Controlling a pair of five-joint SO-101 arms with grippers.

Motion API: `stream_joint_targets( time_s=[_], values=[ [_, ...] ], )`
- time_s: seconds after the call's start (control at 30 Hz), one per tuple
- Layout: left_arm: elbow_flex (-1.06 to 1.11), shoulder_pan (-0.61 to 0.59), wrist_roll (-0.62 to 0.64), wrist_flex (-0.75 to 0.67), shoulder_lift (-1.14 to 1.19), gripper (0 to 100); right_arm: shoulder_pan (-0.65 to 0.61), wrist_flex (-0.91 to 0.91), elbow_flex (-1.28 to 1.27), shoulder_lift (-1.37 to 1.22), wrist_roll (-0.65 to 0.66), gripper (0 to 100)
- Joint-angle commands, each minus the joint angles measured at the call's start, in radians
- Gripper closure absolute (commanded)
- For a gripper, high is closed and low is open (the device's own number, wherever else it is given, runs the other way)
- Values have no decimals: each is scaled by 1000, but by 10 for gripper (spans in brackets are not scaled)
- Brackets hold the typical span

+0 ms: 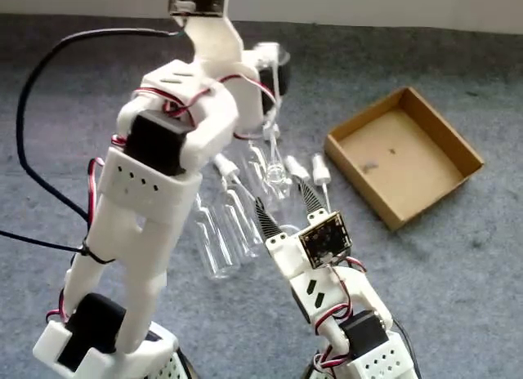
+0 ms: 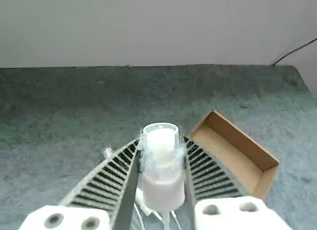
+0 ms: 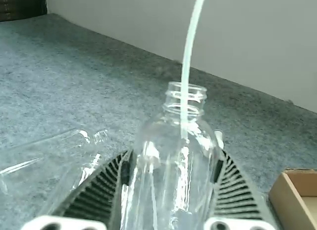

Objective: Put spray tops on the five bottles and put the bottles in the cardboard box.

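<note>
Left gripper (image 2: 162, 151) clenched on spray top (image 2: 161, 173). Tube (image 3: 189, 56) sits in neck of bottle (image 3: 173, 141), which stands upright, clamped by right gripper (image 3: 172, 159).

Risks:
- tube bends or top seats crooked if descent runs off-axis
- bottle slips or tilts under push

Spare bottles (image 1: 216, 232) and loose tops (image 1: 320, 171) crowd just beside. Box (image 1: 369, 116) well apart, open carpet (image 1: 458, 265) around it.

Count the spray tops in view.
5. One spray top sits in the jaws of the left gripper. Four lie on the carpet: one beside the left arm, one just beyond the held bottle, two nearer the cardboard box.
</note>
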State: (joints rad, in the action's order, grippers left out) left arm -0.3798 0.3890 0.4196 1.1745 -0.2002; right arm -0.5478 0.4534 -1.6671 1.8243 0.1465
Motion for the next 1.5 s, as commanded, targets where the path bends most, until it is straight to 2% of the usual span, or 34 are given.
stream_joint_targets(
  time_s=[0.0, 0.2, 0.37, 0.5, 0.67, 1.03, 1.2, 1.47],
  values=[
    [-5, 54, 6, 46, -39, 995, -5, 1, -119, 13, 8, 868],
    [-5, 56, 6, 147, -35, 995, -4, 2, -119, 13, 3, 868],
    [81, 56, 9, 149, -39, 995, -8, 38, -119, 13, 3, 868],
    [183, 54, 12, 97, -56, 996, -7, 44, -119, 13, 3, 868],
    [340, 58, 8, -18, -193, 996, -8, 44, -119, 13, 2, 868],
    [837, 91, 8, -359, -499, 996, -8, 44, -119, 13, 2, 868],
    [974, 111, 6, -423, -591, 996, -8, 44, -119, 13, 2, 868],
    [1056, 111, 8, -425, -621, 996, -7, 44, -119, 13, 5, 868]
  ],
)
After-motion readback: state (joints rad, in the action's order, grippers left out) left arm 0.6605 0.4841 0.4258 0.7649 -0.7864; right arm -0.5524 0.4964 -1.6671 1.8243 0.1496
